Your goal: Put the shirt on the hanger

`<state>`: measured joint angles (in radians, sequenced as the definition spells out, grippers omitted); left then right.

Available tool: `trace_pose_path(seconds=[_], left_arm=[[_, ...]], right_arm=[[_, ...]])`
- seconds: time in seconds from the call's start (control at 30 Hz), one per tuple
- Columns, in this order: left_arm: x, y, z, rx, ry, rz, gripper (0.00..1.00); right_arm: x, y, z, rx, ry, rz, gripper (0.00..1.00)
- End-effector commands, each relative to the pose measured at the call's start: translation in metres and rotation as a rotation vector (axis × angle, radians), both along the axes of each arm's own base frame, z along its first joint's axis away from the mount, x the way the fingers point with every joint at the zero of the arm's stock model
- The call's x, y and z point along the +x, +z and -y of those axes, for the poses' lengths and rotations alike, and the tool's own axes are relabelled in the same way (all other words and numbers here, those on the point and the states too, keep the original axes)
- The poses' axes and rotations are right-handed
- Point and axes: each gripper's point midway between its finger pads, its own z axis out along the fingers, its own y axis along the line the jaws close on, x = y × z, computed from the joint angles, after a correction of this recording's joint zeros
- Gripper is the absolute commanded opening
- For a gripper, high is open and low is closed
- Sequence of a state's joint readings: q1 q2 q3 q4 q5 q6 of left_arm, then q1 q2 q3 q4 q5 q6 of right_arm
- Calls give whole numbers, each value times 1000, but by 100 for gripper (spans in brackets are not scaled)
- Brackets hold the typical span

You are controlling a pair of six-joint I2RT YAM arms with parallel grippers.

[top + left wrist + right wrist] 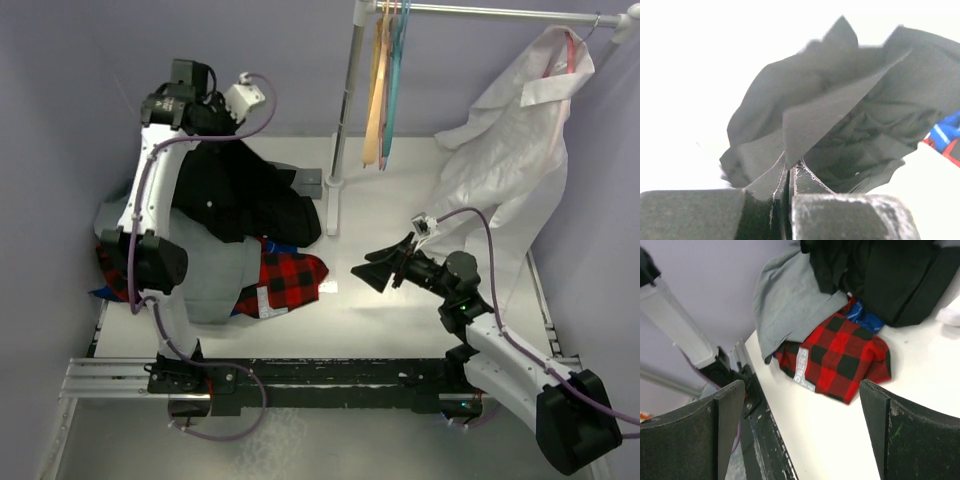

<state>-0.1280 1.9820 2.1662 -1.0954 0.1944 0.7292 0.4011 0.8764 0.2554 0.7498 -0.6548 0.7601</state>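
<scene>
The black shirt (250, 195) hangs bunched from my left gripper (212, 122), which is raised over the back left of the table. Its lower folds rest on the cloth pile. In the left wrist view the left gripper (790, 172) is shut on a fold of the shirt (840, 115). My right gripper (375, 272) is open and empty above the table's middle, pointing left. In the right wrist view it (800, 432) frames bare table, with the shirt (885, 275) at the top. I can make out a light-blue hanger on the rail.
Orange (374, 100) and light-blue hangers hang on the rail (500, 10), whose pole (340, 130) stands at the back middle. A white garment (510, 150) hangs at the right. Red-and-black plaid cloth (285, 275) and grey cloth (215, 275) lie under the shirt.
</scene>
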Motion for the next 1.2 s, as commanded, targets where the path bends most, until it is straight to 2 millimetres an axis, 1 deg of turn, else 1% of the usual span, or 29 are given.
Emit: trace_pose_path(seconds=[0.0, 0.03, 0.13, 0.2, 0.27, 0.33, 0.37, 0.4, 0.43, 0.47, 0.53, 0.6, 0.67, 0.7, 0.77, 0.83, 0.87, 0.93, 1.03, 1.07, 1.1, 1.17], left_arm=[[-69, 155, 38, -227, -112, 249, 0], [-76, 170, 37, -226, -115, 289, 0], [-90, 200, 30, -203, -103, 384, 0], [-101, 218, 24, -187, -94, 439, 0], [-110, 237, 18, -176, -76, 496, 0], [-121, 256, 15, -179, -70, 552, 0], [-127, 267, 14, -184, -65, 588, 0], [-133, 279, 13, -188, -61, 624, 0], [-140, 291, 10, -193, -52, 665, 0], [-142, 301, 8, -195, -40, 701, 1], [-155, 325, 0, -193, -17, 794, 1], [-161, 342, -8, -175, 7, 867, 1], [-168, 360, -15, -154, 24, 944, 1], [-171, 367, -18, -145, 28, 972, 1], [-175, 376, -21, -127, 30, 1008, 1], [-178, 381, -25, -106, 37, 1032, 0], [-179, 383, -27, -95, 41, 1045, 0], [-183, 388, -31, -72, 51, 1070, 0], [-193, 394, -34, -50, 42, 1098, 0], [-197, 394, -34, -46, 37, 1102, 0], [-200, 395, -34, -43, 28, 1104, 0], [-203, 392, -33, -33, 16, 1097, 0]], right_arm=[[23, 24, 13, 11, -161, 64, 97], [28, 29, 15, 18, -191, 67, 97], [44, 44, 26, 48, -315, 102, 96], [52, 53, 32, 53, -372, 153, 100], [58, 60, 33, 48, -398, 207, 100], [61, 66, 26, 44, -397, 272, 100], [63, 67, 20, 30, -393, 308, 100], [62, 72, 11, 24, -380, 363, 100], [62, 73, 1, -20, -373, 437, 100], [61, 72, -10, -60, -361, 500, 100], [56, 74, -36, -138, -344, 642, 100], [50, 76, -59, -205, -322, 787, 100], [52, 73, -73, -248, -324, 877, 100], [58, 65, -78, -274, -326, 901, 100], [70, 57, -82, -329, -357, 958, 100], [79, 44, -86, -389, -367, 1004, 100], [85, 40, -84, -415, -393, 1028, 100], [100, 30, -77, -452, -426, 1058, 99], [129, 22, -55, -359, -438, 984, 95], [135, 23, -52, -324, -434, 978, 94], [139, 25, -54, -305, -431, 987, 94], [142, 28, -69, -297, -374, 1024, 93]])
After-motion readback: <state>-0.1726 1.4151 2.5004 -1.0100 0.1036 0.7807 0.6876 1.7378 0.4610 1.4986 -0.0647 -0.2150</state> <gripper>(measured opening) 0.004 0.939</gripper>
